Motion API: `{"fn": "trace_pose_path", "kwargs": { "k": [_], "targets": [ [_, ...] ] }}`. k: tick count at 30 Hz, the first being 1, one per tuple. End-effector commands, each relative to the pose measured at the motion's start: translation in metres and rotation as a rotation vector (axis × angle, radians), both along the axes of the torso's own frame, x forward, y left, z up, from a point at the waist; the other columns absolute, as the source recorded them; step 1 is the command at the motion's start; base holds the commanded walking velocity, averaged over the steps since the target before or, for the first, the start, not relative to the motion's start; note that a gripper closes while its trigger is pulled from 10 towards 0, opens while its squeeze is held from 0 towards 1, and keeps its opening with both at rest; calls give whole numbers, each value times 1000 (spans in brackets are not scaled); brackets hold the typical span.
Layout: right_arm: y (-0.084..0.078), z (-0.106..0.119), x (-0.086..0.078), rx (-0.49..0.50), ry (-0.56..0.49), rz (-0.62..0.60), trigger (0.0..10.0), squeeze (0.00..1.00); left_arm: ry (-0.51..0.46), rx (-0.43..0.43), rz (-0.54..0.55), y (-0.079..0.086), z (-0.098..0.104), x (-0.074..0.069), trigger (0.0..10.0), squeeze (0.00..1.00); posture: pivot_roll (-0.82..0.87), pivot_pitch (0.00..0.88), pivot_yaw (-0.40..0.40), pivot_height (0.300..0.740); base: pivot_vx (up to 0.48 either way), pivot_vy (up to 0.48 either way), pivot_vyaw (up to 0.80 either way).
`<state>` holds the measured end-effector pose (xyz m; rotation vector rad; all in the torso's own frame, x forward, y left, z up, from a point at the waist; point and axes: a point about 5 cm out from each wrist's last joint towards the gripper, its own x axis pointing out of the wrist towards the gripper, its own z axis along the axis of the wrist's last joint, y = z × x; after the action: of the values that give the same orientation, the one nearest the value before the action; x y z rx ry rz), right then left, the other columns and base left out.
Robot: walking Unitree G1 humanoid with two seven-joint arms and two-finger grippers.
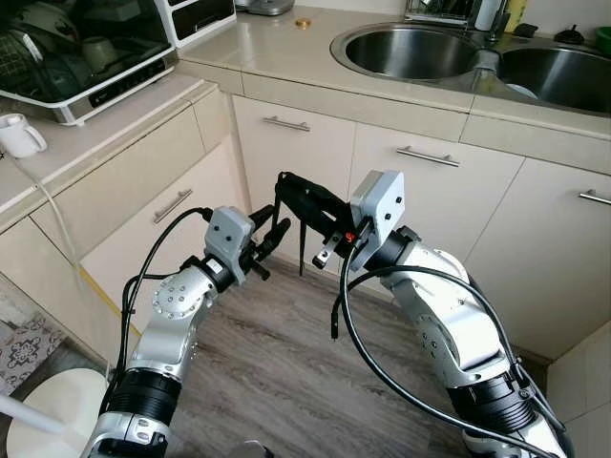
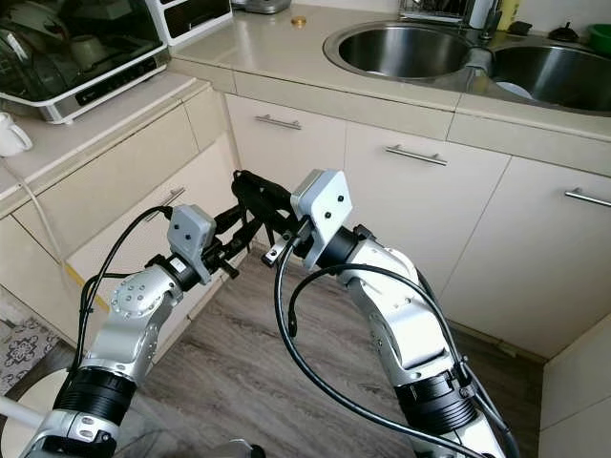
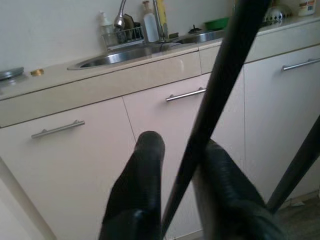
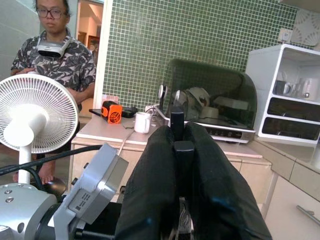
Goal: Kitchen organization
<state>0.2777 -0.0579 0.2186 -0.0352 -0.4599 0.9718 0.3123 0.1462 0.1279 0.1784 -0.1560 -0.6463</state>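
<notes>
Two sink basins [image 1: 412, 50]; four cabinet handles [image 1: 428, 156]; one mug [image 1: 19, 135]; one fan [image 4: 37, 113].

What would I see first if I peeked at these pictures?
First, two shiny silver arms meeting low in front of the cream cupboards, only the right one holding a thin black folded frame. The left hand is open around a bar of it; the right hand clamps it. Behind them, a big steel sink gleams on the counter.
</notes>
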Motion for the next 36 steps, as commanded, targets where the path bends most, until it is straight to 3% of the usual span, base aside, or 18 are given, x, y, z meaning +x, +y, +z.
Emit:
{"fn": "trace_pose_path", "kwargs": {
  "k": [1, 24, 25, 26, 27, 29, 33, 36],
  "targets": [
    [2, 8, -4, 13, -29, 22, 10000, 0, -25, 13, 6, 3, 5, 4, 0, 0, -6, 17, 21, 740, 0, 0, 0],
    [2, 7, -3, 19, -17, 13, 10000, 0, -53, 10, 78, 10, 7, 8, 0, 0, -2, 17, 22, 740, 0, 0, 0],
    [2, 7, -3, 19, -17, 13, 10000, 0, -51, 11, 87, 11, 7, 9, 4431, 0, -2, 17, 22, 740, 0, 0, 0],
    [2, 7, -3, 20, -16, 13, 10000, 0, -43, 11, 92, 12, 7, 10, 9569, 0, -2, 17, 22, 740, 0, 0, 0],
    [2, 6, -2, 22, -14, 12, 10000, 0, -36, -2, 110, 15, 7, 11, 10000, 0, -1, 17, 22, 740, 0, 0, 0],
    [2, 6, -2, 22, -12, 12, 10000, 0, -35, -12, 121, 16, 8, 12, 10000, 0, -1, 17, 22, 740, 0, 0, 0],
    [3, 5, -2, 27, -3, 13, 10000, 0, -59, -113, 186, 23, 19, 16, 10000, 0, -1, 14, 21, 740, 0, 0, 0],
    [3, 4, -2, 26, -2, 14, 10000, 0, -76, -102, 191, 24, 22, 17, 10000, 0, -2, 12, 22, 740, 0, 0, 0]
  ]
}}
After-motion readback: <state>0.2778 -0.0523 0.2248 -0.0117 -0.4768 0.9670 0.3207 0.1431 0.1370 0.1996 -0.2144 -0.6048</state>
